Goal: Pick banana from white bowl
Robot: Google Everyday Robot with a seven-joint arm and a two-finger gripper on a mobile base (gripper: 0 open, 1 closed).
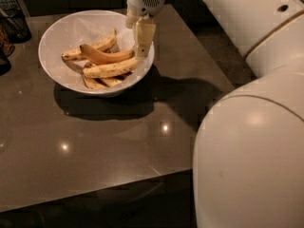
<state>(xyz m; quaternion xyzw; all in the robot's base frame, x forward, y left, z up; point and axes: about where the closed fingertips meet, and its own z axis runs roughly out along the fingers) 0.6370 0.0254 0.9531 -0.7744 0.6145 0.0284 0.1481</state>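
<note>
While the gripper (pixel 141 51) hangs over the right rim of the white bowl (pixel 57 37), its tip sits just above the right end of the banana (pixel 111 69); whether it is open or closed cannot be told from this angle. That banana, thick, pale and nearly straight, lies across the middle of the bowl, its right end close to the rim. A darker curved banana (pixel 105 57) rests just behind it, a thinner pale one (pixel 90 48) lies further back, and more fruit (pixel 101 82) peeks out beneath.

The bowl stands toward the back left of a dark, glossy table (pixel 95 141), which throws back small spots of light and carries a heavy shadow of the bowl and the arm. The tabletop stretches bare from the bowl to its front edge, which runs across the lower part of the view, and its right edge slants away behind the gripper. Dark objects (pixel 14 23) crowd the far left corner, too dim to make out. The robot's white arm (pixel 247 141) fills the right side, beyond the table's right edge. Dark floor lies past the front and right edges.
</note>
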